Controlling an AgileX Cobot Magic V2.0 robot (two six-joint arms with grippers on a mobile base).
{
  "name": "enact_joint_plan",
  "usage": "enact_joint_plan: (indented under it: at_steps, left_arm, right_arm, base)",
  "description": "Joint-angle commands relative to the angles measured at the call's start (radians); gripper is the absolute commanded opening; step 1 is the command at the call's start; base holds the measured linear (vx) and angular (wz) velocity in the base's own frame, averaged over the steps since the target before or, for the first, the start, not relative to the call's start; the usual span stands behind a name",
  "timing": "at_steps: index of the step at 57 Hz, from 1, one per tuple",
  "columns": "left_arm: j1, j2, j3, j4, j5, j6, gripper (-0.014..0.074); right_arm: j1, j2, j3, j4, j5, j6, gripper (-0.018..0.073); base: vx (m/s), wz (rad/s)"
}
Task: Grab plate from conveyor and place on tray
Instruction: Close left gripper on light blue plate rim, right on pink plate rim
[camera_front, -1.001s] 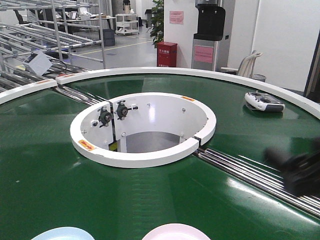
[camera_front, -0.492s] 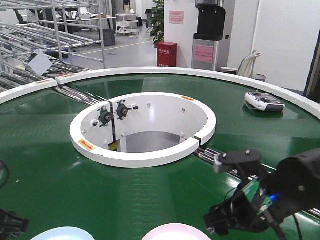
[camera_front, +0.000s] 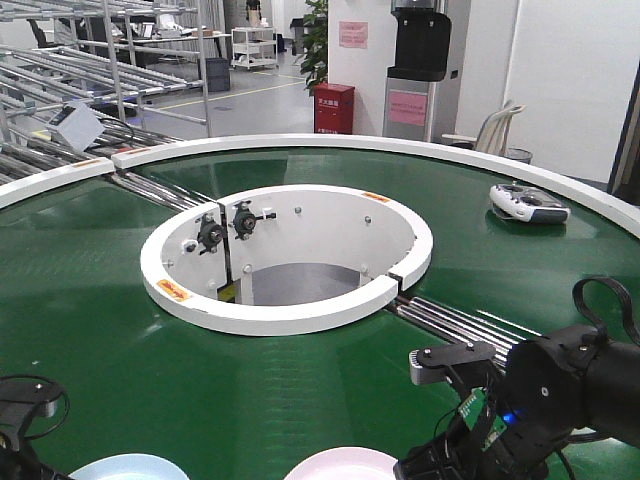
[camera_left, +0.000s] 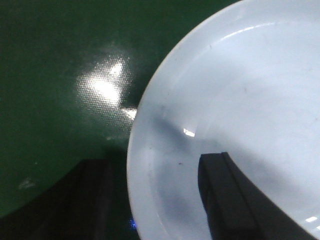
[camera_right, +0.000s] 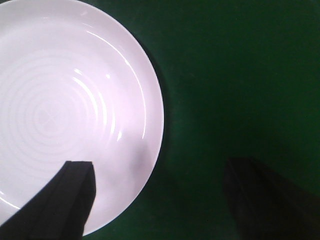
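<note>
From the front view, you see the conveyor (camera_front: 90, 330) filling the frame, with its white-ringed central opening (camera_front: 300, 315) near the middle. The plate (camera_front: 340, 466) lies on the belt at 6 o'clock from that opening, cut off by the bottom edge. A pale blue plate (camera_front: 130, 468) sits near it at 7 o'clock, also cut off. Your right arm (camera_front: 560, 385) hangs low over the belt at about 5 o'clock, just beside the pink rim. Only a little of your left arm (camera_front: 20, 410) shows, at 8 o'clock in the corner. The steel roller strips (camera_front: 470, 335) run out toward 4 o'clock, and a white remote controller (camera_front: 528, 203) rests on the belt at 2 o'clock.

In the left wrist view, your left gripper (camera_left: 152, 165) is spread wide. One dark finger (camera_left: 235, 200) is over the pale blue dish and the other, blurred, is over the green belt at 7 o'clock. The dish's rim passes between them. You cannot tell from here whether either finger touches.

In the right wrist view, your right gripper (camera_right: 160, 165) is also spread wide and holds nothing. The plate fills the frame from 9 to 12 o'clock, concentric rings plain at its centre. One finger (camera_right: 65, 195) is over its inner surface at 7 o'clock, the other over bare belt at 5 o'clock, and the rim lies between them.
</note>
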Motion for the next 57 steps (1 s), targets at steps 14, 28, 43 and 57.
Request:
enact_joint_plan:
  at_steps: [14,28,43,57]
  left_arm:
    - [0.001,0.018,-0.031,-0.010,-0.067,-0.004,0.0498]
    - [0.001,0.046,-0.031,-0.010,-0.063,-0.009,0.0283]
    - [0.001,0.046,-0.031,-0.010,-0.063,-0.009,-0.0008]
    - [0.001,0.046,-0.031,-0.010,-0.063,-0.009,-0.0006]
  right_arm:
    - [0.001,-0.041,-0.034,-0.004,-0.032,-0.004,0.0545]
    - [0.001,-0.041,-0.034,-0.004,-0.035,-0.004,0.0524]
    - [0.001,-0.004,-0.029,-0.002,-0.084,-0.004,0.0488]
    - [0.001,0.090,-0.029,-0.010,-0.099,-0.005,0.0487]
  base:
    - [0.00,0.00]
    - [0.00,0.00]
    - [0.00,0.00]
    - [0.00,0.00]
